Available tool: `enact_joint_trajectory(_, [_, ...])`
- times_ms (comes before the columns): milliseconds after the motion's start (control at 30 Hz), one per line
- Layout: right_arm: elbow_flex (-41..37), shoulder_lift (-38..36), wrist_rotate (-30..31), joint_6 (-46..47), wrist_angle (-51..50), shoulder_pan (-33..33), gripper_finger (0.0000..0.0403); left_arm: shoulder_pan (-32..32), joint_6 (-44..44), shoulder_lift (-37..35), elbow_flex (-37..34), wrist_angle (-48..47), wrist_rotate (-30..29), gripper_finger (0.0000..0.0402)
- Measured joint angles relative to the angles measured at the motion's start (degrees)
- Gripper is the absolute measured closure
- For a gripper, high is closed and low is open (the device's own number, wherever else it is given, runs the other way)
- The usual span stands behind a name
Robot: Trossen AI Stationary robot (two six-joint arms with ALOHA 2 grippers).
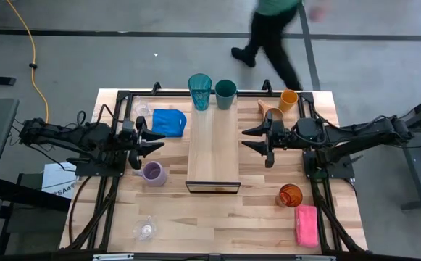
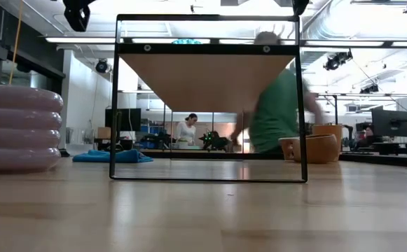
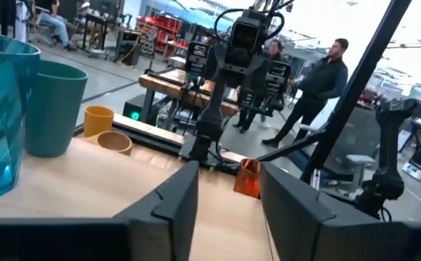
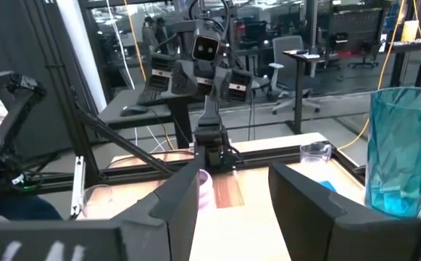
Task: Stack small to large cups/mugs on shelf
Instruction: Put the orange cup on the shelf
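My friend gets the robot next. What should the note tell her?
Left gripper: open, empty, left of the shelf.
Right gripper: open, empty, right of the shelf.
Teal tumbler and dark green cup stand at the shelf's far end.
On the table: lavender mug, tan mug, orange cup, red cup, clear glasses and.
Nothing is nested yet; all stacking remains.

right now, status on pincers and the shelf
Left pincer and right pincer both open, empty, flanking the shelf. Teal tumbler and dark green cup on its far end. Nothing between pincers and shelf.
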Motion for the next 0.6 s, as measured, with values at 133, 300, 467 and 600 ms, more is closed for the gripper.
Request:
enact_joint_trajectory(133, [0.0, 0.0, 0.0, -1.02, 0.0, 0.02, 0.0245, 0.0, -0.01, 0.2, 0.0, 1.65, -0.02, 0.0243])
enact_joint_trajectory(300, [0.0, 0.0, -0.02, -0.94, 0.0, 0.01, 0.0245, 0.0, -0.03, 0.65, 0.0, 2.71, -0.07, 0.0241])
enact_joint_trajectory(467, [0.0, 0.0, -0.02, -0.65, -0.02, 0.0, 0.0245, 0.0, -0.02, 0.95, 0.02, 2.74, -0.42, 0.024])
enact_joint_trajectory(600, [0.0, 0.0, -0.02, -1.11, -0.02, 0.0, 0.0245, 0.0, -0.02, 1.19, 0.02, 2.76, -0.44, 0.024])
